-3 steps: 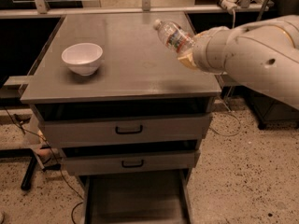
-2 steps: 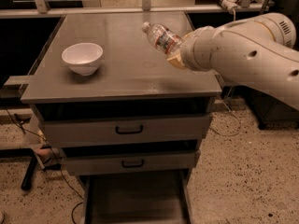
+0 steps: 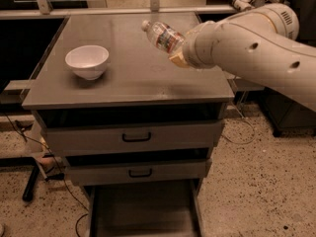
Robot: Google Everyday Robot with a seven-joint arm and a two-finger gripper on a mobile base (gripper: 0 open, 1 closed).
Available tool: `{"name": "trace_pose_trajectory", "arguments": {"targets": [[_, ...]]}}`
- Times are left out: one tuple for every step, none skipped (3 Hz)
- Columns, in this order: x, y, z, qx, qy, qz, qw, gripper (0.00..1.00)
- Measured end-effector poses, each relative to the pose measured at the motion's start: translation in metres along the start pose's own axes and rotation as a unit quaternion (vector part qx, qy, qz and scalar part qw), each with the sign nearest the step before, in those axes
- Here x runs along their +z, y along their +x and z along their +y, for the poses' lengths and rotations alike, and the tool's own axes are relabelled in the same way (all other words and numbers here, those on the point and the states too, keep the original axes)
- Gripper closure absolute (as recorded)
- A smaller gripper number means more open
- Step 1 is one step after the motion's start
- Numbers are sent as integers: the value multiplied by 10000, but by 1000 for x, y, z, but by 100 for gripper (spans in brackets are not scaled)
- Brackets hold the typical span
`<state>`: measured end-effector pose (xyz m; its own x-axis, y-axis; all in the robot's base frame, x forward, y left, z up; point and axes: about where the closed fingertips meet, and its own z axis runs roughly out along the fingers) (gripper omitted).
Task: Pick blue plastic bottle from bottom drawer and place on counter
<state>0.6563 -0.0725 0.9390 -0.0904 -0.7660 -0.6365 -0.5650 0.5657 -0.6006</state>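
Observation:
The blue plastic bottle [image 3: 160, 34], clear and ribbed with a white cap and a red and blue label, hangs tilted in the air over the right half of the counter [image 3: 128, 80], cap pointing up and left. My gripper [image 3: 177, 54] is shut on the bottle's lower end, at the tip of the big white arm that comes in from the right. The arm's wrist hides most of the gripper. The bottom drawer [image 3: 143, 211] stands pulled out at the foot of the cabinet, and I see nothing in its dark inside.
A white bowl [image 3: 87, 60] stands on the left part of the counter. Two flat-fronted drawers with black handles [image 3: 136, 138] sit slightly open below the top. Cables lie on the speckled floor at left. Dark furniture stands at right.
The arm has moved left and a little toward the back with the bottle in its grip. The bottle now hangs nearer the counter's middle. The bowl has not moved.

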Motion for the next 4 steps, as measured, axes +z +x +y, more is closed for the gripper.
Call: {"name": "trace_pose_trajectory", "arguments": {"targets": [[25,-14,12,-275,-265,102,9992,100],[44,-20,19,-339,-503,121,9981,100],[60,-16,28,-319,-770,158,9964,100],[75,-10,42,-337,-1039,235,9937,100]]}}
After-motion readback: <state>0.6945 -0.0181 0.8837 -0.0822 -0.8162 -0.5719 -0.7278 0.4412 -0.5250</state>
